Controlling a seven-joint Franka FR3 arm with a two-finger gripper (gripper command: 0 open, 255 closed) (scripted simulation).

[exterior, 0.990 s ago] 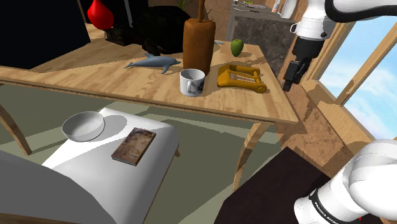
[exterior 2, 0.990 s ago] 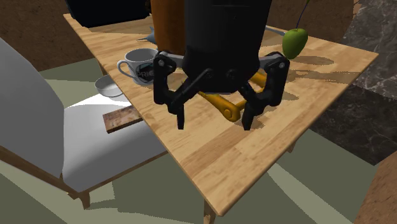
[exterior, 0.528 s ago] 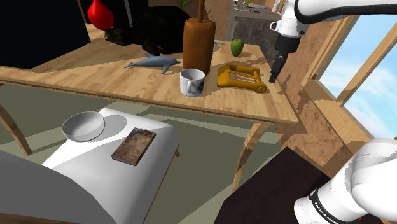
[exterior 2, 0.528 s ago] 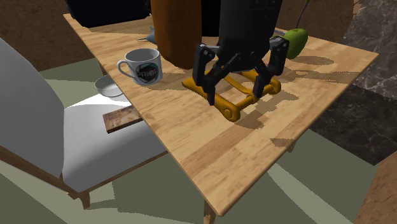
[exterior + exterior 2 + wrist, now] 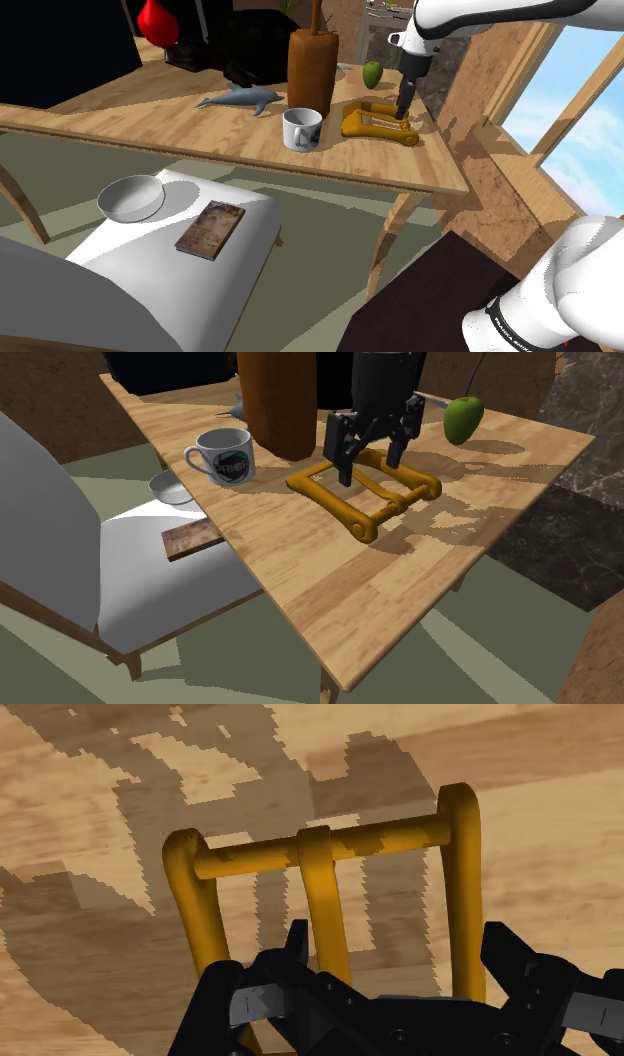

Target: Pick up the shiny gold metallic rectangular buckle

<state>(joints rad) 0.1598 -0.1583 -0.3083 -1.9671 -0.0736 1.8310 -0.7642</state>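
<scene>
Right, I see my jaws open wide, gripping nothing, just above the gold buckle [image 5: 352,124], which lies flat on the bench [image 5: 150,125] at the mug's [image 5: 301,129] three o'clock in the shoulder view.

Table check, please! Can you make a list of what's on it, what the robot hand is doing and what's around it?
Surface: wooden table.
Job's things: gold buckle, lying flat on the table.
Clutter: white mug, brown vase, grey dolphin, green fruit.
Gripper: gripper open, just over the buckle, not clasping it.
Cables: nothing seen.
Surroundings: white seat with bowl and book; window.
</scene>
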